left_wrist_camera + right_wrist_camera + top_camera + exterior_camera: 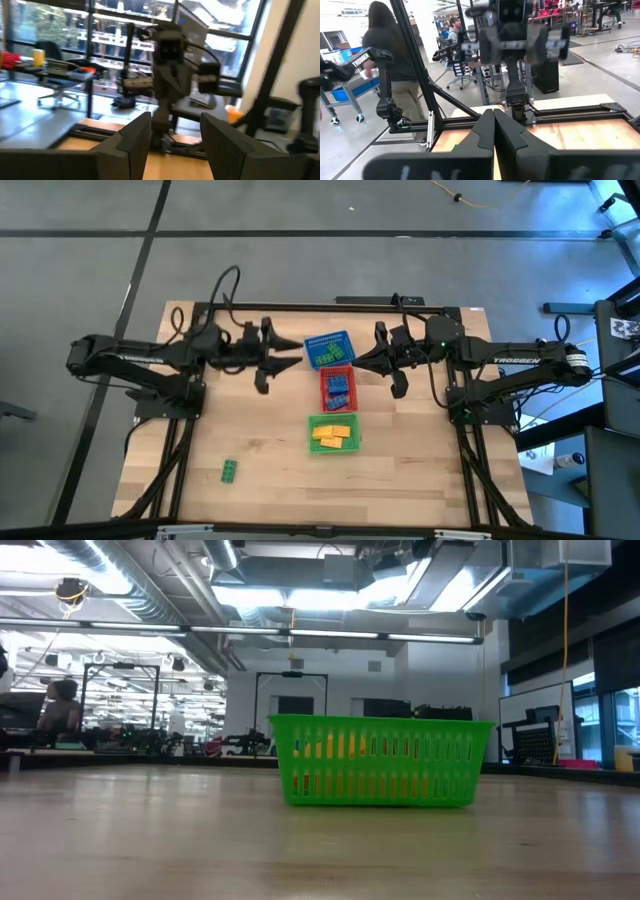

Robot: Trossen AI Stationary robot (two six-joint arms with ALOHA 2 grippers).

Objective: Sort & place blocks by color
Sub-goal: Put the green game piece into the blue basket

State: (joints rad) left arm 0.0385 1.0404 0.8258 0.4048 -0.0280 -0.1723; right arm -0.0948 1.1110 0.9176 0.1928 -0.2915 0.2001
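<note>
Green block (230, 470) alone on the table; three baskets; left tool (291, 358) open, empty; right tool (358, 363) closed, empty.

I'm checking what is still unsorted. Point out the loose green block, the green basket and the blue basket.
green block (230, 470), high view, middle of its studded top.
green basket (380, 725), low view, its near top rim.
blue basket (311, 342), high view, its rim's corner.

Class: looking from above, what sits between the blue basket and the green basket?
High view: the red basket, with blue blocks inside, between blue basket and green basket.
</note>
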